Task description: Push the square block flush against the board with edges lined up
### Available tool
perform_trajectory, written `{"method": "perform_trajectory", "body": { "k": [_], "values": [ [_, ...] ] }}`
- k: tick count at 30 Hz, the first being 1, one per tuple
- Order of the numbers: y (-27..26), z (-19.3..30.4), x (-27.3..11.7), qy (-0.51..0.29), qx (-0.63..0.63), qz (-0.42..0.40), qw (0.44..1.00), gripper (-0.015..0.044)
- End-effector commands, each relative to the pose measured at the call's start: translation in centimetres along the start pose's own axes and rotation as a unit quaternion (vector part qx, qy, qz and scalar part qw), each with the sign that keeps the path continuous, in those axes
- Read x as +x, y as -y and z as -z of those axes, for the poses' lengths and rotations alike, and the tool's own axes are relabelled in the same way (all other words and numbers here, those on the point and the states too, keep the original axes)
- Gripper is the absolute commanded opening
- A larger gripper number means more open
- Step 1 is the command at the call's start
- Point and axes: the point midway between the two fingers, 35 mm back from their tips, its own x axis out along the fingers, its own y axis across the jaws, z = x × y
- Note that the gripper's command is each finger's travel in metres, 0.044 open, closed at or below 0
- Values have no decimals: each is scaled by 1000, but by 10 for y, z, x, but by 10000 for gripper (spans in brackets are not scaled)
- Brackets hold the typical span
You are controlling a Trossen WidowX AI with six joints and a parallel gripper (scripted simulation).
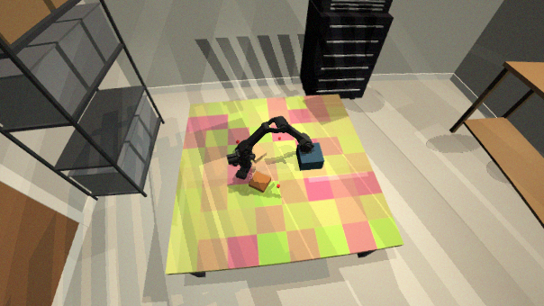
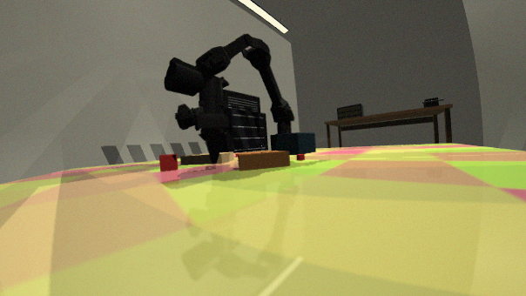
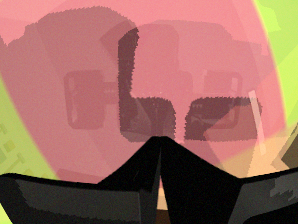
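Observation:
The orange square block [image 1: 259, 182] [image 2: 264, 160] lies flat on the table. The tan board [image 1: 259, 152] [image 2: 196, 159] lies flat behind it in the top view, apart from the block and turned at an angle to it; part of it is hard to see against the similar tile. My gripper [image 1: 241, 175] [image 2: 213, 162] [image 3: 158, 144] is shut and empty, pointing down with its tips low, just left of the block in the top and exterior views. In the wrist view the tips are over a pink patch; black fingers hide most of what lies below them.
The arm reaches over from the blue base box [image 1: 311, 157] [image 2: 293, 143]. A red cube [image 2: 169, 162] stands left of the gripper in the exterior view. Small red markers [image 1: 238, 141] [image 1: 279, 138] [image 1: 278, 185] are around the parts on the patchwork tabletop [image 1: 212, 225].

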Motion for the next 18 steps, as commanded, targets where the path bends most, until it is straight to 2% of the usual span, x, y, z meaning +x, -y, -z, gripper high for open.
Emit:
{"method": "perform_trajectory", "body": {
  "k": [1, 3, 5, 12, 18],
  "values": [
    [-1, 0, -11, -2, -1, 1, 1000, 0],
    [-1, -1, -39, -6, -1, 3, 1000, 0],
    [-1, 0, -50, -7, -2, 3, 1000, 0],
    [-3, 0, -50, -7, -13, 3, 1000, 0],
    [-20, 6, -51, -8, -114, 2, 993, 0]
  ]
}}
